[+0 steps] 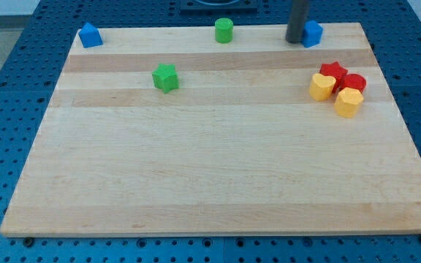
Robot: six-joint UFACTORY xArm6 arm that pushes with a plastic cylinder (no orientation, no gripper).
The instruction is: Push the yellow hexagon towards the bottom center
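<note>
While parked at the board's upper right, about one o'clock from centre, my tip (295, 41) rests on the wooden board (210, 175), touching or just beside the left face of a blue block (313, 33), shape hard to tell. No hand or gripper on this arm, just a bare dark rod; nothing grasped, nothing clenched.

Yellow hexagon (349, 102) sits at roughly three o'clock on the board, near the right edge, well apart from my tip and at about five o'clock from it. Belongs to a tight cluster of four: yellow heart (321, 87) just beside it at ten o'clock, red cylinder (354, 83) touching or nearly touching at twelve o'clock, red star (333, 71) at the cluster's top, about eleven o'clock from the hexagon.

Elsewhere: green star (165, 77) at about ten o'clock from the board's centre, standing alone. Green cylinder (224, 31) at twelve o'clock, close to the far edge. Blue triangular block (89, 35) at the far left corner, about eleven o'clock. Blue perforated table (20, 73) surrounds the board on all sides.
</note>
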